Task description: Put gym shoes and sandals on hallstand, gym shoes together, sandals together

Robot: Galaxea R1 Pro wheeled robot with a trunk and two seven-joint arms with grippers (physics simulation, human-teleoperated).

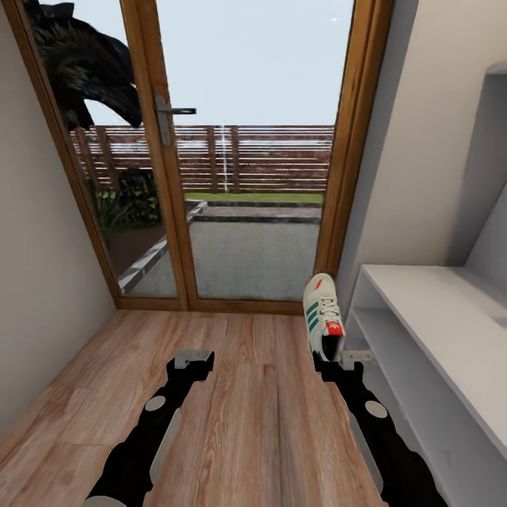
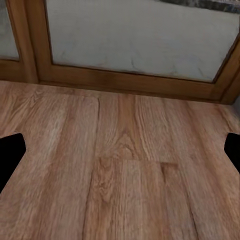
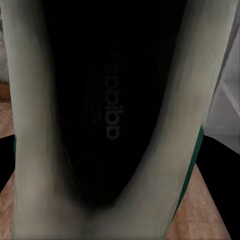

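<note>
The gym shoe [image 1: 322, 315] heel hides the right end effector [image 1: 331, 359] fingertips.

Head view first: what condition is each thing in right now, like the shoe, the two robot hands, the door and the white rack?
Gym shoe: lifted off the floor, held at its heel end, toe pointing away.
Right gripper: shut on the gym shoe.
Left gripper: open, holding nothing, above the corridor floor.
Glass door: closed.
Hallstand: its top and the open shelves below show no shoes in the part visible here.
</note>
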